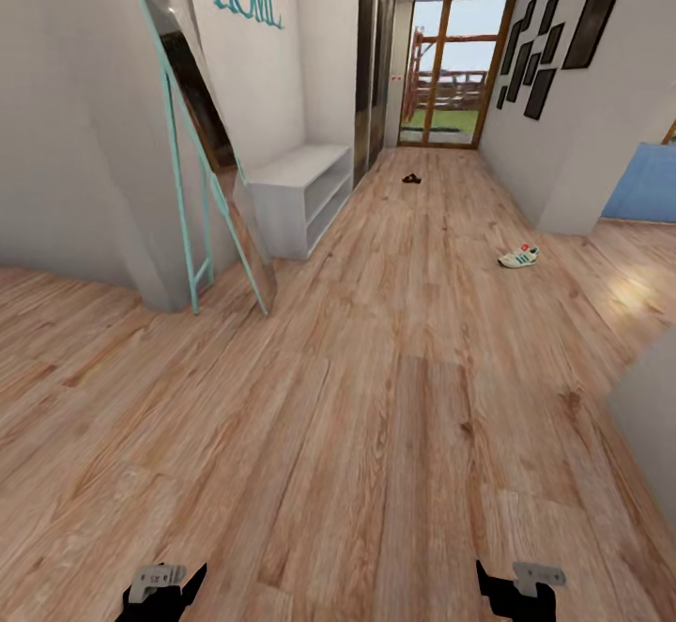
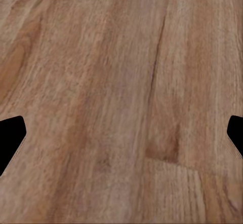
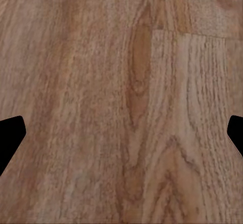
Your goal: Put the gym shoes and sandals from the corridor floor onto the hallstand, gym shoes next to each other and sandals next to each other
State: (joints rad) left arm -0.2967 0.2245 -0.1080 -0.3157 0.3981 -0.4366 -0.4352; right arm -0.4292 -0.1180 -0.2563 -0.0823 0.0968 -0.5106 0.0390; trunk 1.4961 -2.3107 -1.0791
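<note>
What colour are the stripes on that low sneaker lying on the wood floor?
Green, on a white low sneaker with a red-orange heel patch; the head view shows it best.

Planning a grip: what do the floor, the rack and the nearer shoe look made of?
Corridor floor: matte wood planks, with grain and knots. Hallstand: smooth pale painted board, probably; no grain shows. Gym shoe: white upper, leather or synthetic, too small to tell.

1. You have one gym shoe (image 1: 518, 256) in view, ahead and right of your right gripper (image 1: 514, 590).
2. One dark sandal shape (image 1: 411, 178) lies farther ahead.
3. One hallstand (image 1: 299, 194) stands ahead-left of your left gripper (image 1: 161, 592).
</note>
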